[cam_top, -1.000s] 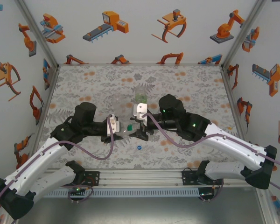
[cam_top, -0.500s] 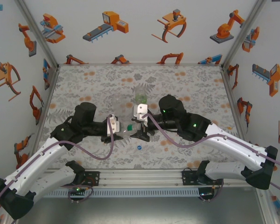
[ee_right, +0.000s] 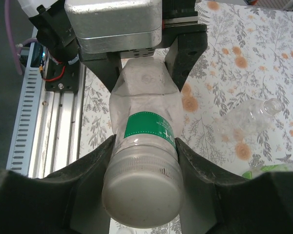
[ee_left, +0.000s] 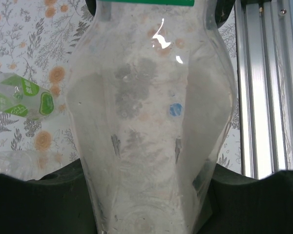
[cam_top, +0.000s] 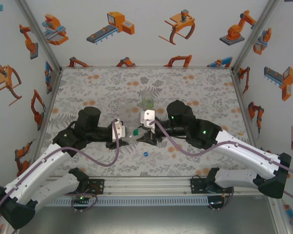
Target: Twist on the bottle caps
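A clear bottle (cam_top: pixel 132 134) with a green label band lies level between the two grippers. My left gripper (cam_top: pixel 121 141) is shut on its base end; in the left wrist view the bottle (ee_left: pixel 151 122) sits between the dark fingers (ee_left: pixel 39 200). A white cap (ee_right: pixel 142 195) sits on the bottle's neck, and my right gripper (ee_right: pixel 142 165) has its fingers pressed on both sides of it. A blue cap (cam_top: pixel 145 154) lies on the mat below the grippers. A green-tinted bottle (cam_top: pixel 147 101) lies farther back.
Another clear bottle (ee_right: pixel 249 117) lies uncapped on the flowered mat beside the green-labelled bottle (ee_left: pixel 22 95). The aluminium rail (cam_top: pixel 146 185) runs along the near edge, close under both wrists. Printed walls enclose the table on three sides.
The right gripper's jaws have closed in onto the white cap. The left gripper and the bottle have stayed in place.
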Robot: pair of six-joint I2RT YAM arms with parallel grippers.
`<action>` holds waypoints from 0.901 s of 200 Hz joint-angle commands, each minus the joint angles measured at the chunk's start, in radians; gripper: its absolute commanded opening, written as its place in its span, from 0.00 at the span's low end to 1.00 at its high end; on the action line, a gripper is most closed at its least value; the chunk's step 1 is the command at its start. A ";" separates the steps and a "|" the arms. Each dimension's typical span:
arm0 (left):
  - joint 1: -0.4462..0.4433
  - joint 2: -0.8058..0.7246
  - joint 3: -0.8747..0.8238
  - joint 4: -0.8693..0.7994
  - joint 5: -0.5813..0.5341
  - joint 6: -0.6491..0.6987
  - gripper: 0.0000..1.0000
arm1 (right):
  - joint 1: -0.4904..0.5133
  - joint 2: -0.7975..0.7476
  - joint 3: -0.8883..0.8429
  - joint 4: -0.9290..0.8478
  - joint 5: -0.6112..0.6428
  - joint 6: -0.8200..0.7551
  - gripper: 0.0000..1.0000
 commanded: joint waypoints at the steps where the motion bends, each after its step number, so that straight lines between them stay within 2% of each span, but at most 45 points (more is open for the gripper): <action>1: -0.003 -0.009 0.025 -0.001 0.017 0.018 0.52 | -0.001 -0.034 -0.002 0.016 0.046 0.004 0.22; 6: -0.003 -0.011 0.025 0.000 0.015 0.017 0.54 | -0.001 -0.034 -0.001 0.013 0.052 0.005 0.22; 18: -0.003 -0.012 0.025 0.003 0.009 0.015 0.67 | -0.001 -0.034 0.000 -0.001 0.072 0.012 0.22; 24: -0.002 -0.015 0.025 0.005 0.007 0.013 0.82 | -0.001 -0.034 0.001 -0.007 0.079 0.016 0.22; 29: -0.003 -0.016 0.025 0.007 0.004 0.010 1.00 | -0.001 -0.033 0.000 -0.012 0.087 0.020 0.22; 33: -0.003 -0.016 0.025 0.008 0.003 0.009 0.97 | -0.002 -0.034 0.000 -0.017 0.096 0.021 0.22; 60: -0.003 -0.019 0.023 0.016 -0.023 0.004 0.97 | -0.002 -0.032 0.002 -0.064 0.151 0.024 0.22; 99: -0.003 -0.040 0.006 0.059 -0.125 -0.025 0.97 | -0.034 -0.011 0.024 -0.150 0.261 0.082 0.22; 180: -0.003 -0.079 -0.023 0.130 -0.329 -0.068 0.97 | -0.275 0.061 0.118 -0.379 0.365 0.308 0.20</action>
